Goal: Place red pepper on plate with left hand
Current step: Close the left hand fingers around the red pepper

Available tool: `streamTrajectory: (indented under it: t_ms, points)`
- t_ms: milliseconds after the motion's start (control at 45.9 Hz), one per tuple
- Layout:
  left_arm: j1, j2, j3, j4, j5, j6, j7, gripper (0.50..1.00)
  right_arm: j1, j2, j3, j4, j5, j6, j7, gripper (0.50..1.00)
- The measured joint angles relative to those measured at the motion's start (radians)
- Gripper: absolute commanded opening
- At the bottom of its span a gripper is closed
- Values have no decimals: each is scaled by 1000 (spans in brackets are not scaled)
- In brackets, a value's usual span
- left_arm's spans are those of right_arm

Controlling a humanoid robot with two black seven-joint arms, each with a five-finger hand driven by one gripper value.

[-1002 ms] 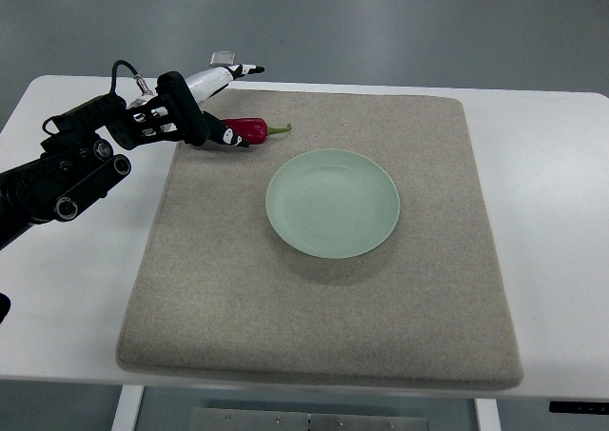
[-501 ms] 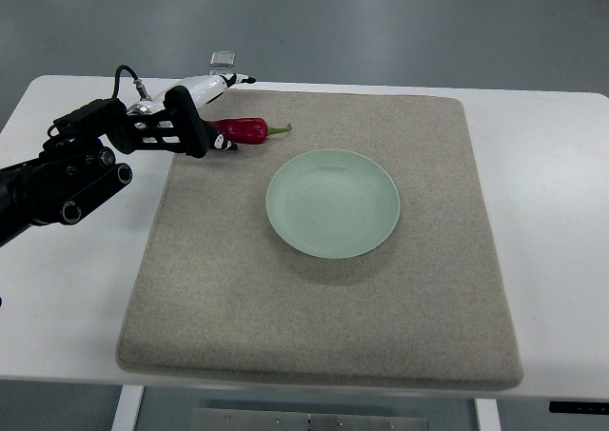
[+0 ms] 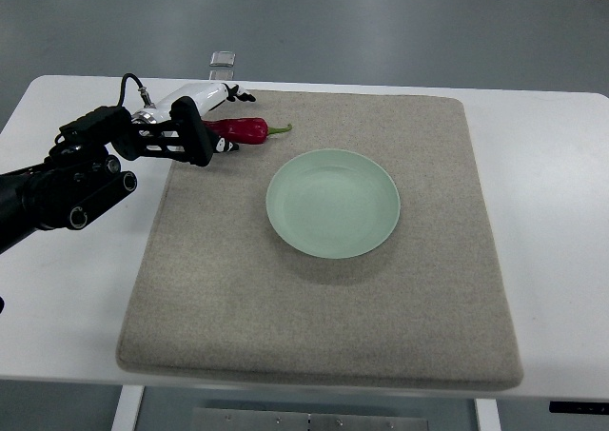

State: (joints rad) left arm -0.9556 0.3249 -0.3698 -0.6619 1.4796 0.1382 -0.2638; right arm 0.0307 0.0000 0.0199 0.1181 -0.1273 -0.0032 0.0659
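Note:
A red pepper (image 3: pixel 245 129) with a green stem lies on the beige mat, just up and left of the pale green plate (image 3: pixel 332 203). My left hand (image 3: pixel 231 120) reaches in from the left at the pepper's left end. Its white finger (image 3: pixel 225 93) stretches past the pepper's far side and its black fingers (image 3: pixel 204 144) sit on the near side. The fingers are spread and have not closed on the pepper, which rests on the mat. The plate holds nothing. My right arm is out of view.
The beige mat (image 3: pixel 314 317) covers most of the white table (image 3: pixel 552 212). A small clear object (image 3: pixel 223 60) sits at the table's far edge behind the hand. My black left forearm (image 3: pixel 57 188) lies over the table's left side.
My left hand has drawn back a little to the left and lowered, so more of the pepper shows. The pepper and plate have not moved.

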Motion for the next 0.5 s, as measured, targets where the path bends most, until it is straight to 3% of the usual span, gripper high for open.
streamTrajectory:
  t_ms: [501]
  points:
    - [-2, -29, 45, 40, -1, 40, -2, 801, 0, 0, 0, 0, 0, 0, 0, 928]
